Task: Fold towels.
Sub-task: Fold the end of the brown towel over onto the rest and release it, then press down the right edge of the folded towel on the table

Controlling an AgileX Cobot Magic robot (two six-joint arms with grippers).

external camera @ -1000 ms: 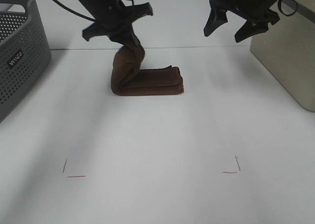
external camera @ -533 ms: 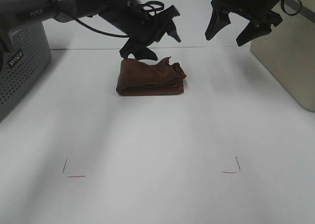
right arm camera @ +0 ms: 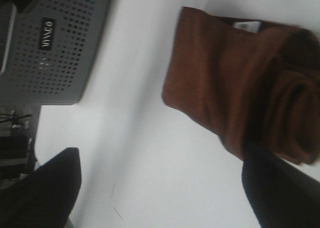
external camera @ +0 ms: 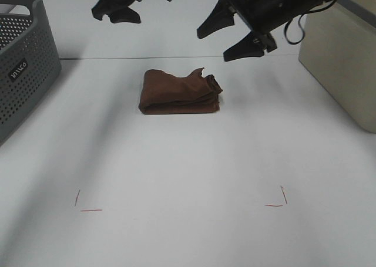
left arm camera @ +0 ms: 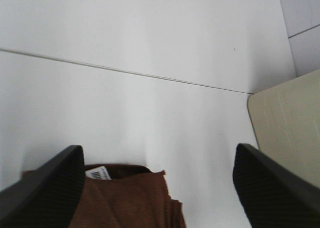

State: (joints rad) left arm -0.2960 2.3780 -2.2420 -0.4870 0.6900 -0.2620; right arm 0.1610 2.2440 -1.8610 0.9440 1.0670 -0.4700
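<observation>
Brown terry towel (external camera: 180, 92) now lies folded mid-table, released; the left gripper (external camera: 120, 3) has lifted to 11 o'clock, jaws wide and empty. Right gripper (external camera: 235, 31), also spread empty, hovers at 1 o'clock. Folding looks nearly done.

Grey basket (external camera: 23, 67); beige box (external camera: 343, 61); white table (external camera: 188, 161)

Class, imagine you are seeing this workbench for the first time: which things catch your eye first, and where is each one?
The dark brown towel stands out most, lying folded in a loose bundle on the white table, toward its far side. Above it hang two black tools with jaws apart, the left tool off to the left and the right tool just right of the towel; neither touches it. A grey perforated basket sits at the left edge.
</observation>
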